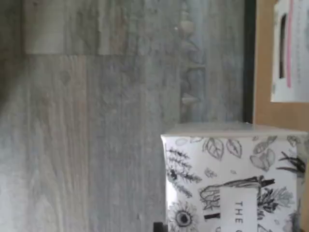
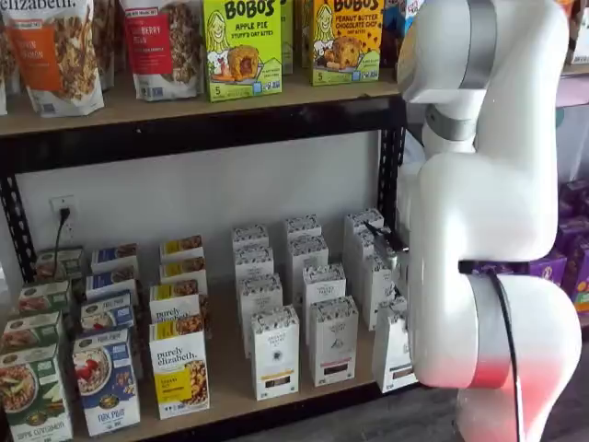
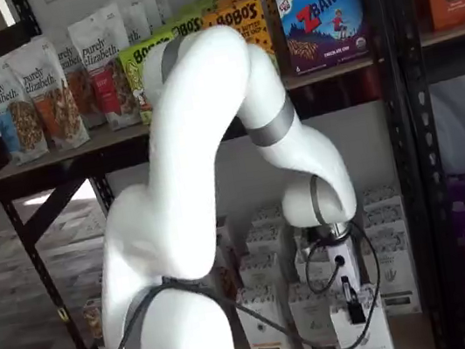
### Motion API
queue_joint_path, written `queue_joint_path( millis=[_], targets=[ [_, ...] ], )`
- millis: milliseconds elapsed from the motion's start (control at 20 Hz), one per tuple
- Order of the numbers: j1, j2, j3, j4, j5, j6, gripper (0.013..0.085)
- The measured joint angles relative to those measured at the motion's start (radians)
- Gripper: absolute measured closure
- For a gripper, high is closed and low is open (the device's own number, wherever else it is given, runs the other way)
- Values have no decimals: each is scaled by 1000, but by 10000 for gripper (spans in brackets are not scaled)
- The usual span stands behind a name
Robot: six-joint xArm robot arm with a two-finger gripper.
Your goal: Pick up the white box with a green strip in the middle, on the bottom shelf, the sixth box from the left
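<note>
White box [image 3: 363, 331] with leafy black drawings stands at the front of the bottom shelf [image 2: 230, 382], and the gripper [image 3: 353, 308] sits right against it; whether the jaws grip it, I cannot tell.

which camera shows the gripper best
In a shelf view the gripper hangs at a front white carton, one black finger showing, jaws unclear. In a shelf view the arm mostly hides it; the wrist view shows just a fingertip.
</note>
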Motion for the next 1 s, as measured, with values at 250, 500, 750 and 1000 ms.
queue_joint_path(
  millis=[250, 500, 750, 1000],
  targets=[
    [0, -146, 173, -6, -50, 8, 450],
    [0, -310, 363, -28, -100, 30, 450],
    [15, -489, 501, -6, -62, 22, 450],
    [24, -616, 550, 17, 24, 6, 450]
  ],
)
